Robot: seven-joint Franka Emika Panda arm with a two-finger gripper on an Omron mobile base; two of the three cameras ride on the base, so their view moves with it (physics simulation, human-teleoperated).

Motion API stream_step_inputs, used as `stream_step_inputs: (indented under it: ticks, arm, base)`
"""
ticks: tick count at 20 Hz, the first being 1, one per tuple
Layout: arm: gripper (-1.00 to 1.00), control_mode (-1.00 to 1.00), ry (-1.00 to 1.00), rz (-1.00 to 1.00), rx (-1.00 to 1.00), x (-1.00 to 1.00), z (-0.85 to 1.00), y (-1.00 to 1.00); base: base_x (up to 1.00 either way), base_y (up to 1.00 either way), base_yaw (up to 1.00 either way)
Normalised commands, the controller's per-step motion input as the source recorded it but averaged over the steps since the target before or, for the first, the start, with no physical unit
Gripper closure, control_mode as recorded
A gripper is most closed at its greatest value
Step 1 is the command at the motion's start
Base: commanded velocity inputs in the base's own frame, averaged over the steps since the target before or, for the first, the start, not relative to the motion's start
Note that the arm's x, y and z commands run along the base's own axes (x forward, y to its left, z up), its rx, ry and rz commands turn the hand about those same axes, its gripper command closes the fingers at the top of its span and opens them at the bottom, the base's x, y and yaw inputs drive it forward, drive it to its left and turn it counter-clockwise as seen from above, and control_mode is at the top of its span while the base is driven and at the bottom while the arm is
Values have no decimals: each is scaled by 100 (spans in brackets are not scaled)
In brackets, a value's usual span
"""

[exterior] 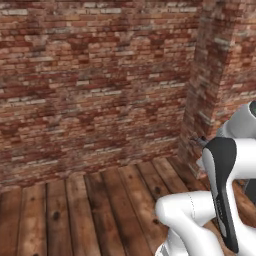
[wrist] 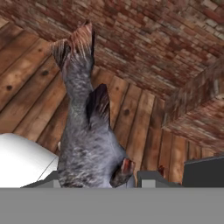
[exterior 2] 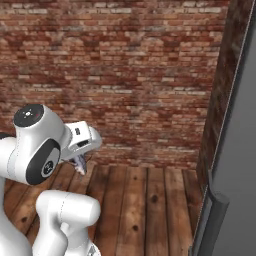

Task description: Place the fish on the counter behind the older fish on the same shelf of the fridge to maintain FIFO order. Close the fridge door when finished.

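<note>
The carrying step is in hand: the pincer [wrist: 98, 181] is pinching the fish [wrist: 85, 127] and the robot is facing a brick wall [exterior: 95, 75] over a plank floor [exterior: 75, 210], with no open fridge interior in front of it. In the hand view the mottled grey-brown fish is sticking out from between the fingertips, its body clamped low and its tail pointing away from the hand toward the wall. In the right base view a small grey shape, which seems to be the fish [exterior 2: 80, 164], is hanging just under the hand, above the floor and well apart from anything it could rest on.

A tall grey panel with a bar handle [exterior 2: 210, 220] is standing at the near right of the right base view; I judge it to be the fridge door [exterior 2: 235, 165] or the fridge side, but cannot tell which. The next move is calling for a turn to the right until the shelves are facing the arm, then a level reach to set the fish behind the red one.
</note>
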Motion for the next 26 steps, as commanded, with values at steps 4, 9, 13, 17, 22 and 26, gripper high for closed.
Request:
stream_step_inputs:
  ticks: [4,9,13,17,22,26]
  arm:
    - [100,100,0,0,0,0,0,0]
    - [100,100,0,0,0,0,0,0]
    - [100,100,0,0,0,0,0,0]
    - [100,100,0,0,0,0,0,0]
    - [100,100,0,0,0,0,0,0]
    - [100,100,0,0,0,0,0,0]
  base:
    - [100,5,15]
    - [100,10,5]
    - [93,58,-53]
    - [64,48,-73]
    - [46,30,-80]
    - [39,8,-79]
